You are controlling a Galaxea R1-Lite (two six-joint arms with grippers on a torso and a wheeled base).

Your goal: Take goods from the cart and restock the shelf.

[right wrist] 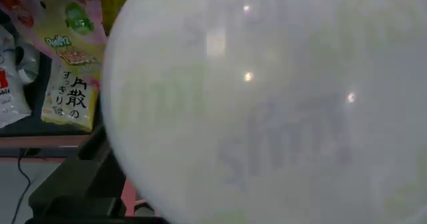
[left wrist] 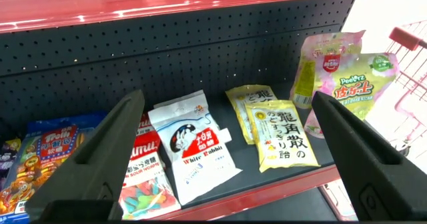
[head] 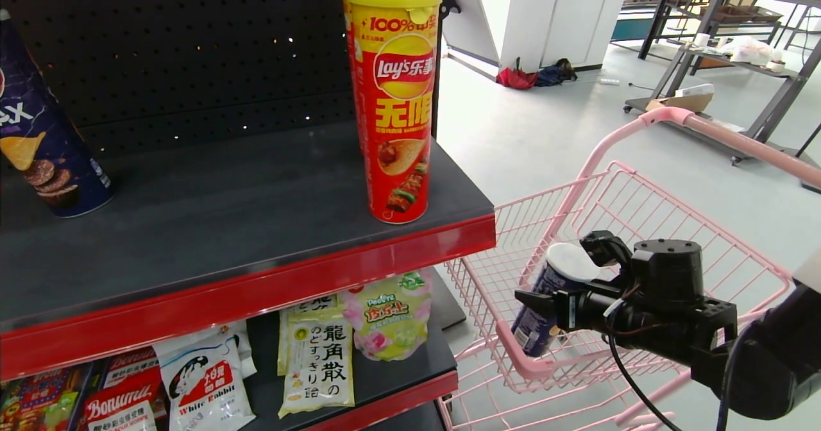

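Dark upper shelf [head: 224, 213] carries a blue can [head: 45, 149] far left and red chip cans [head: 397, 117] near its right edge. My left pincer [left wrist: 227, 97] gapes wide, empty, facing snack bags [left wrist: 193, 151] on the lower shelf [head: 391, 380]. Right pincer [head: 564, 277] is open around a dark can [head: 532, 328] over the pink cart [head: 737, 139]. Risk: swinging across, it topples the red cans.

Mock retail aisle: pegboard-backed shelf [head: 224, 226] with red edging, stocked with snack packets [head: 317, 360] and crisp tubes [head: 397, 104], beside a pink shopping cart [head: 725, 136] (metal workbenches [head: 725, 56] behind suggest a lab hall).
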